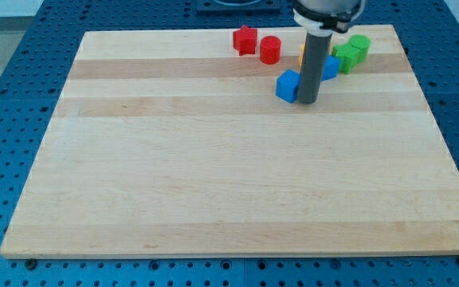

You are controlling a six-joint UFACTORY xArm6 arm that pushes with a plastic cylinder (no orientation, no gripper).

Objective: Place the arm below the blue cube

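Observation:
The blue cube (288,85) sits on the wooden board (229,175) in the upper right part of the view. My tip (307,102) rests on the board right beside the cube, at its right and slightly lower edge, touching or nearly touching it. The dark rod rises from there toward the view's top and hides part of a second blue block (330,67) and an orange block (302,49) behind it.
A red star-shaped block (245,40) and a red cylinder (270,49) lie near the board's top edge, left of the rod. Two green blocks (345,57) (359,45) lie to the rod's right. A blue perforated table (22,96) surrounds the board.

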